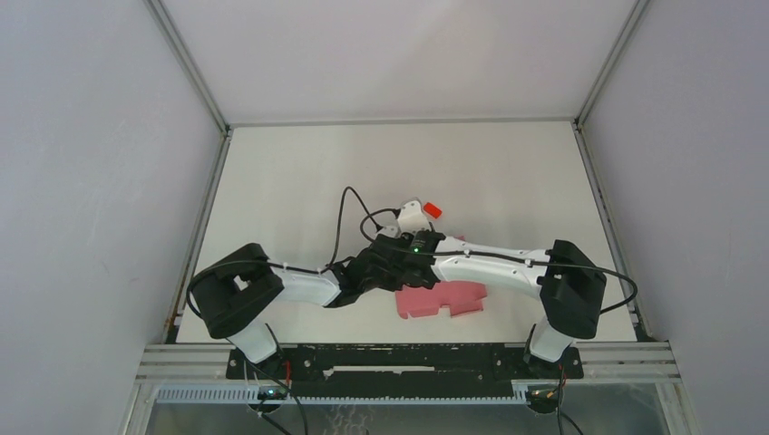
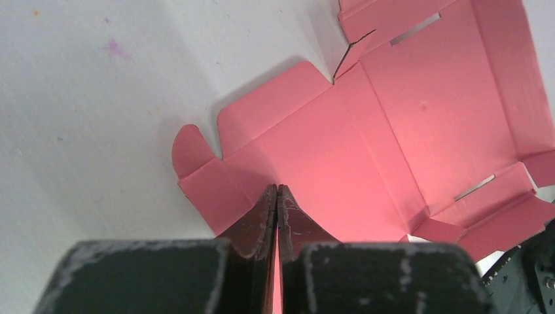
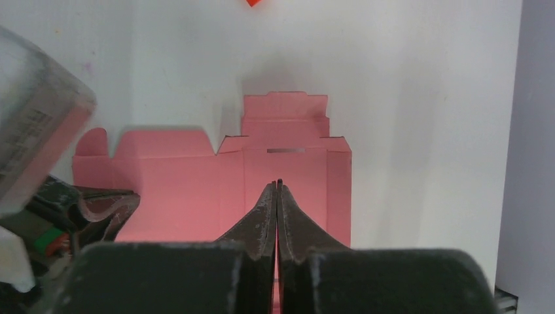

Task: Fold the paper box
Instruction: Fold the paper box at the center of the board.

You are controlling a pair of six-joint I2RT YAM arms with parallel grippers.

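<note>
The paper box (image 1: 444,300) lies unfolded on the table (image 1: 299,181) near its front edge, right of centre, mostly hidden under the two wrists that meet above it. The red block (image 1: 433,209) sits apart, farther back.

From the left wrist, the left claw (image 2: 277,190) is pressed together on nothing, over the pink card, with creases and slots showing beyond.

From the right wrist, the right claw (image 3: 277,185) likewise pinches nothing, well above the card. The long axis runs across that view, and the tabbed flap points away toward the block.

To raise a wall cleanly, I judge that one claw should anchor its panel while the other turns along a crease, slowly, so the thin card does not tear.
</note>
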